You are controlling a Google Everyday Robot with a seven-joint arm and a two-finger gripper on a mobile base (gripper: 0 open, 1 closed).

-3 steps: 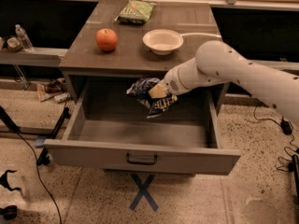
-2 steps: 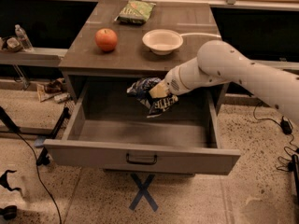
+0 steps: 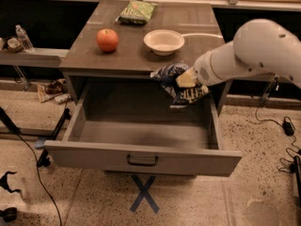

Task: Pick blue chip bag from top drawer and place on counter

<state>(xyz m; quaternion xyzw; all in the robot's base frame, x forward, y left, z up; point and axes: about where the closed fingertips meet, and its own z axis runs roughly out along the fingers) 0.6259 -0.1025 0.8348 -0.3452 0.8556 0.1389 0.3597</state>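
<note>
The gripper (image 3: 186,79) is clamped on the blue bag (image 3: 165,74), holding it above the open drawer (image 3: 141,158) at the bench (image 3: 127,55) edge, apparently to clear that edge before setting it down.

blue chip bag (image 3: 175,81): crinkled glossy film, pinched by smooth cream gripper (image 3: 186,79) over top drawer (image 3: 94,155) far right. Drawer matt grey, dark metal pull (image 3: 142,161). counter (image 3: 117,60) smooth, slight sheen.

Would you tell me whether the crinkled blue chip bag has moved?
Yes; the blue chip bag, in the gripper, rose rightward to the grey counter's front edge.
</note>
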